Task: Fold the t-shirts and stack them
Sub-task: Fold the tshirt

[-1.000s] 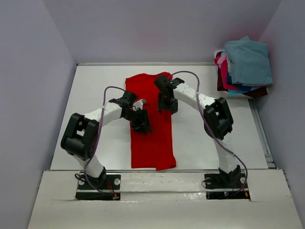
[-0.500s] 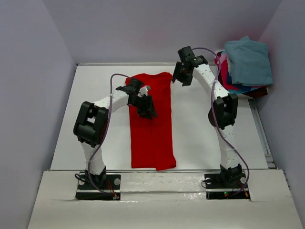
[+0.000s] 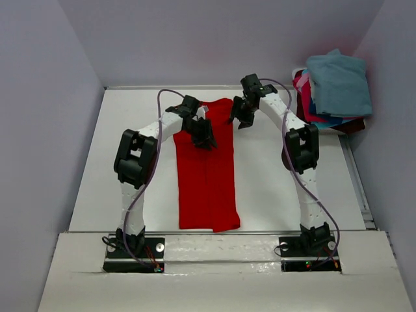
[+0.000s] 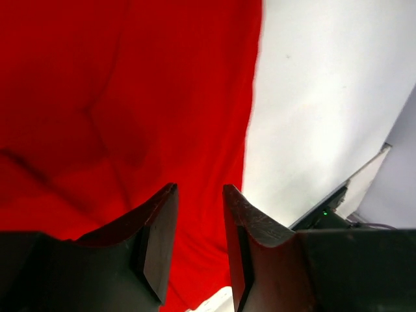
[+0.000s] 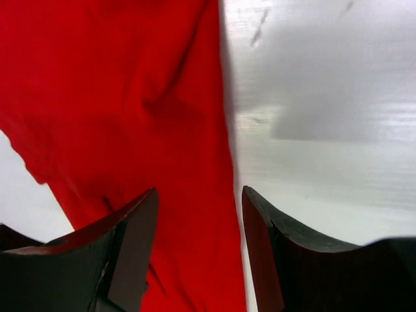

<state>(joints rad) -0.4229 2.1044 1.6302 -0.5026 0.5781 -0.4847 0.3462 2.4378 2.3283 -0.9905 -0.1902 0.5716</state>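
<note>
My left pincer point(image 3: 204, 134) hangs over the far part of the long bright red cloth t-shirt point(image 3: 207, 182). The shirt lies flat as a narrow folded strip on the white table point(image 3: 130, 169), running from beneath both my pincers back toward my bases. The left pincer's two dark fingers point(image 4: 159, 234) stand a little apart with nothing between them. Through the gap I see softly creased red cloth directly below.

My right pincer point(image 3: 239, 118) hovers just beside the left one, at the shirt's far corner on my right. It is spread wider and also grips nothing. The shirt's straight edge runs under the gap, with red on one side and bare table on the other. I cannot tell whether either pincer touches the cloth.

Well off to the right of my right pincer, at the table's far corner, sits a heap of other soft t-shirts point(image 3: 328, 97). A teal-blue shirt point(image 3: 339, 81) lies on top, with a pink shirt point(image 3: 303, 91), a blue shirt point(image 3: 325, 121) and a dark maroon shirt point(image 3: 351, 125) beneath.
</note>
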